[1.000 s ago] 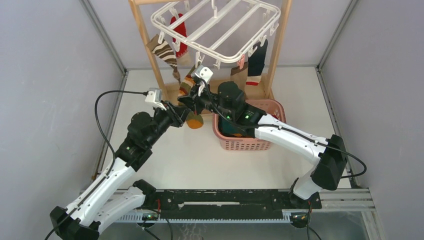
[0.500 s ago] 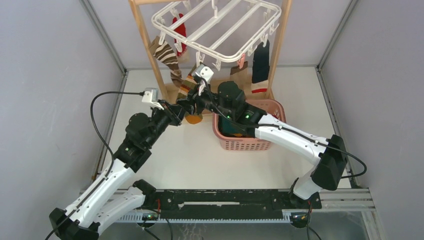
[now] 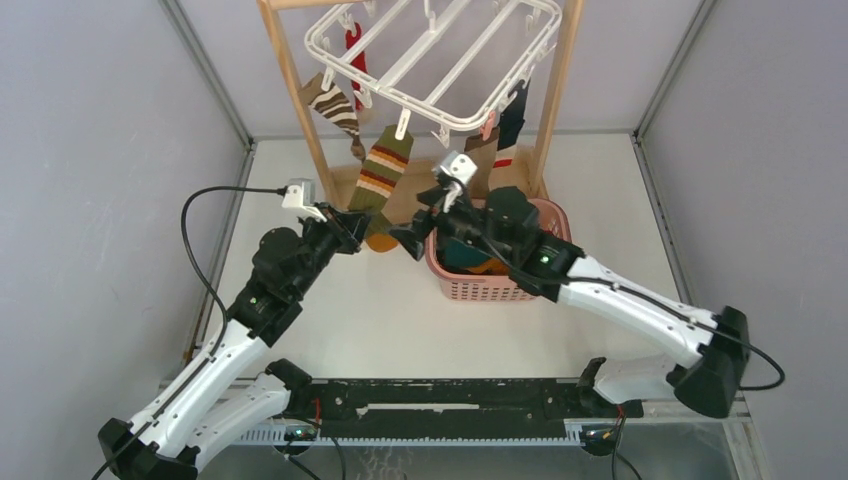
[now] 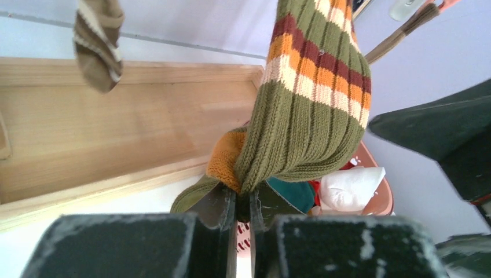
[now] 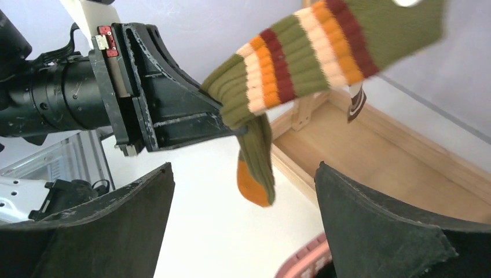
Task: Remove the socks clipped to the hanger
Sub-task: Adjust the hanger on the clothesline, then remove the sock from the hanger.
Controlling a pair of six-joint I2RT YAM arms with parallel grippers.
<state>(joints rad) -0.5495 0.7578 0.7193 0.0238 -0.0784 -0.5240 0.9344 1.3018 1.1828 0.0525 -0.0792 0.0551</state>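
The white hanger (image 3: 440, 50) hangs in the wooden stand, and several socks dangle from its clips: a red one (image 3: 353, 55), a brown striped one (image 3: 333, 100) and a navy one (image 3: 512, 115). A green sock with orange and red stripes (image 3: 381, 175) stretches from a front clip down to my left gripper (image 3: 360, 232). In the left wrist view that gripper (image 4: 243, 200) is shut on the fold of the green sock (image 4: 312, 98). My right gripper (image 3: 410, 240) stands open just right of it. Between its jaws (image 5: 243, 220) there is nothing; the green sock and my left gripper are just beyond them.
A pink basket (image 3: 480, 290) sits under my right arm, with white, teal and red socks inside (image 4: 347, 188). The wooden stand's posts (image 3: 290, 80) and base board (image 4: 87, 127) lie behind the sock. Grey walls close in both sides.
My right gripper has opened and drawn back to the right, away from the sock. The hanger has swung, and the green sock now hangs taut between its clip and my left gripper.
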